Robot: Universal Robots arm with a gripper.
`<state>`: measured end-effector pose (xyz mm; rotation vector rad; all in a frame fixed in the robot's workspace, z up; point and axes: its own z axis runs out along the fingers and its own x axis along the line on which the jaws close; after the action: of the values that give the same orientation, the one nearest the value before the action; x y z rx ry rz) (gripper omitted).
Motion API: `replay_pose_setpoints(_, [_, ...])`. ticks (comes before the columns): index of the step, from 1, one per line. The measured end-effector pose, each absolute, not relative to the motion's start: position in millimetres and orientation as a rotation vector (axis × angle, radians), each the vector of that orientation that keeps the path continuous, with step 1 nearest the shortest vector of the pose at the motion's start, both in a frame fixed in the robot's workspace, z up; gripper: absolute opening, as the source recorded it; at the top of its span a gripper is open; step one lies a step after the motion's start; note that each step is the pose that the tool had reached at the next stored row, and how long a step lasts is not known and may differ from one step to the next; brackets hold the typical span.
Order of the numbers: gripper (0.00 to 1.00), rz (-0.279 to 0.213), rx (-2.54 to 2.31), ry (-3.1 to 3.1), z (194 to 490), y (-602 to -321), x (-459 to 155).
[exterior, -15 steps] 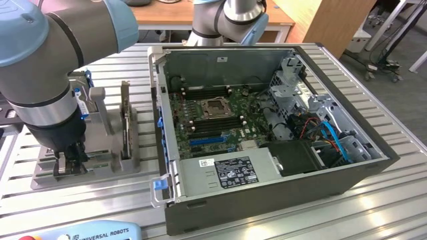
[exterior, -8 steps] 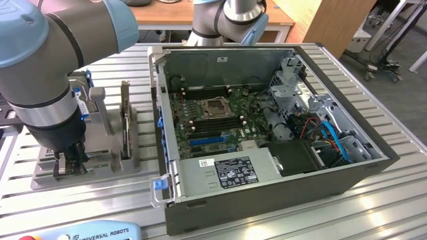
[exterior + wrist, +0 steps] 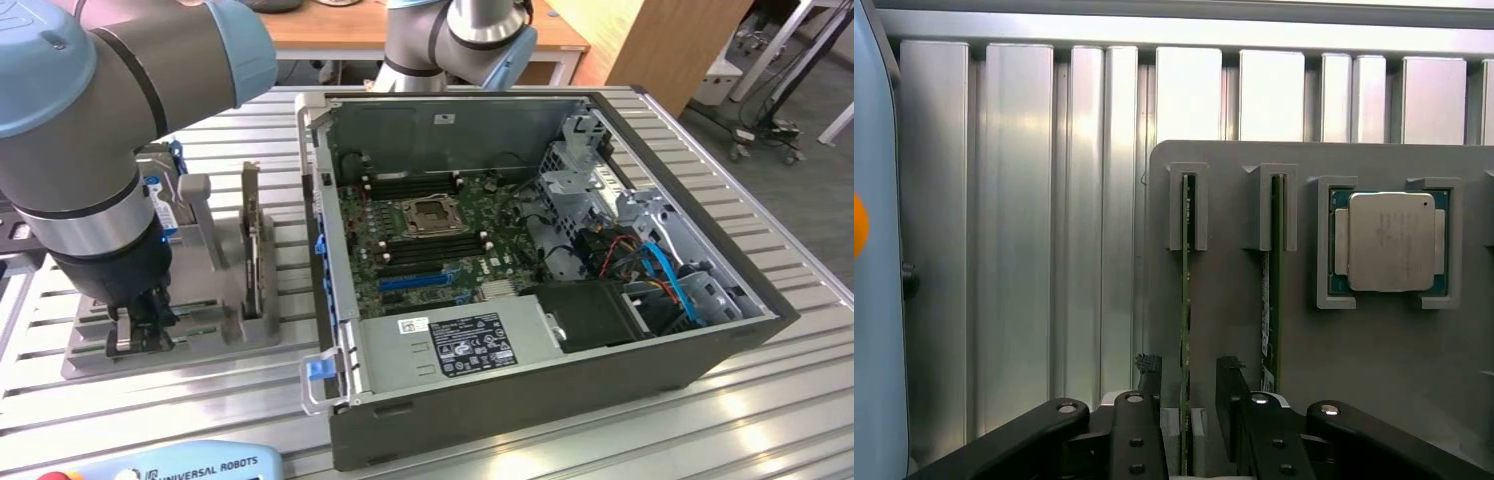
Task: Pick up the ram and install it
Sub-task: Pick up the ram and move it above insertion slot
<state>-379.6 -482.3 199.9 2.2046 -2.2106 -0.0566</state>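
Two ram sticks stand on edge in slots of a grey holder (image 3: pixel 1324 380). In the wrist view the nearer ram (image 3: pixel 1186 290) runs straight between my fingers, and the second ram (image 3: pixel 1274 270) stands one slot over. My gripper (image 3: pixel 1189 390) is open and straddles the first stick, with a black finger (image 3: pixel 1148 395) on each side and a small gap to the board. In the exterior view the gripper (image 3: pixel 140 328) reaches down into the holder (image 3: pixel 214 330) at the left of the computer case (image 3: pixel 534 390).
A square silver processor (image 3: pixel 1390 241) sits in a pocket of the holder beside the sticks. An upright expansion card (image 3: pixel 250 235) stands in the same holder. The open case shows the motherboard (image 3: pixel 441 260) with an empty CPU socket (image 3: pixel 430 215). A second arm (image 3: pixel 461 40) stands behind.
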Motion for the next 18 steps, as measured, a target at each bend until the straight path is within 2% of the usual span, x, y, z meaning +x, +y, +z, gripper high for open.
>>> replay_pose_setpoints(18, [0.35,-0.057,2.205,-2.211,199.7,-482.3,-374.1])
